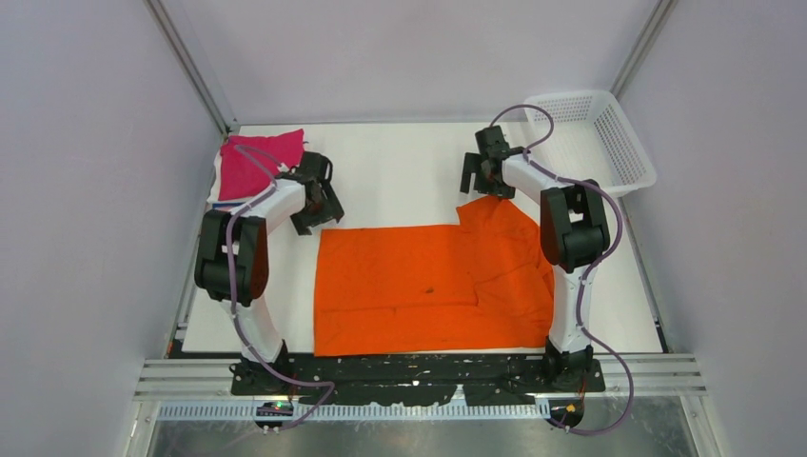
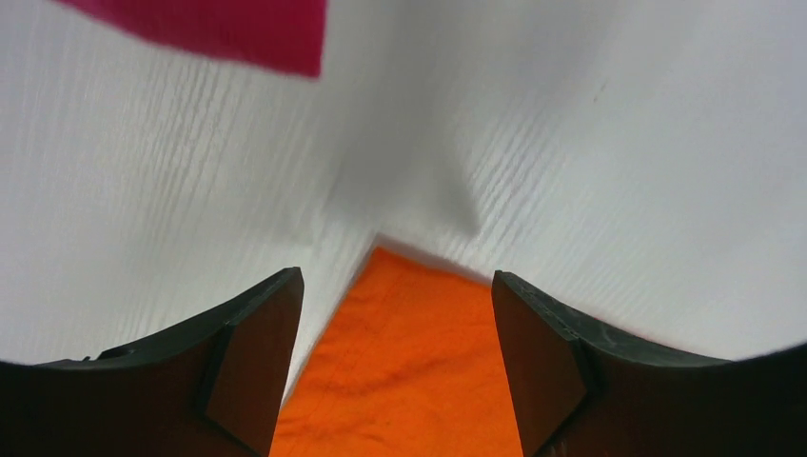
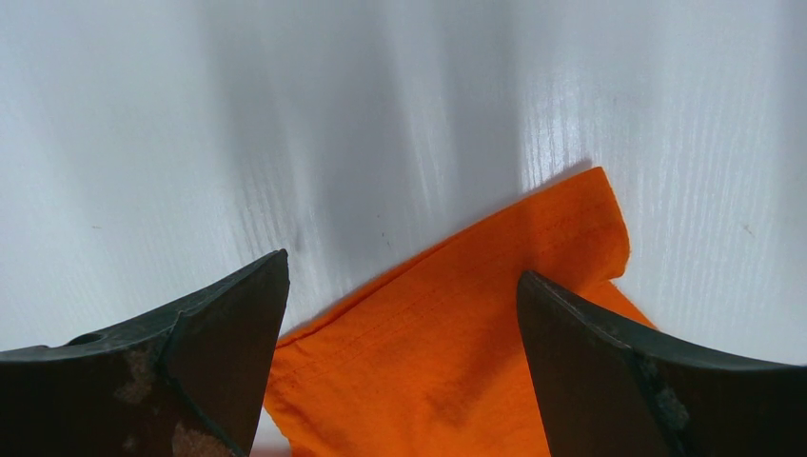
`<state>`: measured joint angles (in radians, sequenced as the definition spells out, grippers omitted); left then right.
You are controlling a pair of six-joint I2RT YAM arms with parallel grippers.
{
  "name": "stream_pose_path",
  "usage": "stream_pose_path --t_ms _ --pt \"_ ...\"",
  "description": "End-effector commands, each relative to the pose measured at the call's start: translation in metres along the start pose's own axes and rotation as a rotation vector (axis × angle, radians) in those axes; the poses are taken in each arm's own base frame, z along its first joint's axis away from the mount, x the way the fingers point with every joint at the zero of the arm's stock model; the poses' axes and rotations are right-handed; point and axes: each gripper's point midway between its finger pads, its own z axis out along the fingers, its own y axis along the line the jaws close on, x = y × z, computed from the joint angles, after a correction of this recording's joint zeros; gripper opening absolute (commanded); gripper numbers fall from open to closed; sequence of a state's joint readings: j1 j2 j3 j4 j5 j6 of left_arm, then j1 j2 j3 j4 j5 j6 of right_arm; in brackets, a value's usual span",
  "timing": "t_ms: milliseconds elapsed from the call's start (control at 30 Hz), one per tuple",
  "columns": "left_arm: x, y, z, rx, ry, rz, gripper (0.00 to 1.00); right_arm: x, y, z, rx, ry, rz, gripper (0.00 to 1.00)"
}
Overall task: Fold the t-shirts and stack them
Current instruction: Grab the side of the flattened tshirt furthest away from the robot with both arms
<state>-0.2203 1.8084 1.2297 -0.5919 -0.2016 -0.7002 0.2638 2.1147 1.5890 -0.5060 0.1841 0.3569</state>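
- The white tabletop (image 1: 400, 171) carries everything and is enclosed by pale walls on three sides.
- The orange t-shirt (image 1: 419, 286) lies spread flat on the near-centre part of the tabletop. It forms a broad rectangle. A layer is folded over on its right side, and a flap at its far right corner reaches toward the back of the tabletop.
- The white lattice basket (image 1: 609, 133) stands at the far right corner of the tabletop, well apart from the orange t-shirt.
- The magenta t-shirt (image 1: 257, 162) lies folded at the far left corner of the tabletop, apart from the orange t-shirt. In the left wrist view only one of its corners (image 2: 247, 33) shows, at the top edge.
- The left arm (image 1: 238, 248) reaches forward from its base, with its wrist between the magenta t-shirt and the far left corner of the orange t-shirt.
- The right arm (image 1: 571, 228) reaches forward along the right edge of the orange t-shirt, with its wrist at the far right flap.
- The left fingers (image 2: 238, 371) stand spread apart and grip nothing. The far left corner of the orange t-shirt (image 2: 409, 371) shows in the gap between them.
- The right fingers (image 3: 209, 352) stand spread wide and grip nothing. The orange flap (image 3: 457, 352) lies on the tabletop in the gap between them.
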Motion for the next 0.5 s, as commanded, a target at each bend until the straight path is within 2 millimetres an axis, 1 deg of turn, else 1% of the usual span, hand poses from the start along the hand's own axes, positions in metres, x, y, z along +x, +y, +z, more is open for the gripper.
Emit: stream_pose_path --t_ms 0,67,167,300,467 --pt "-0.023 -0.013 -0.001 0.031 -0.010 -0.052 0.76 -0.017 -0.002 -0.015 -0.018 -0.048 0.013 0.96" --pt "-0.016 -0.021 0.001 0.069 0.039 -0.055 0.76 -0.016 -0.003 -0.014 -0.021 -0.047 0.021 0.96" --pt "0.003 -0.031 0.011 0.115 0.121 -0.069 0.77 -0.015 -0.003 -0.016 -0.032 -0.041 0.026 0.96" --pt "0.025 -0.034 0.026 0.151 0.186 -0.099 0.77 -0.012 -0.005 -0.018 -0.036 -0.042 0.023 0.96" --pt "0.027 -0.027 0.023 0.138 0.165 -0.095 0.75 -0.011 -0.007 -0.018 -0.045 -0.044 0.032 0.96"
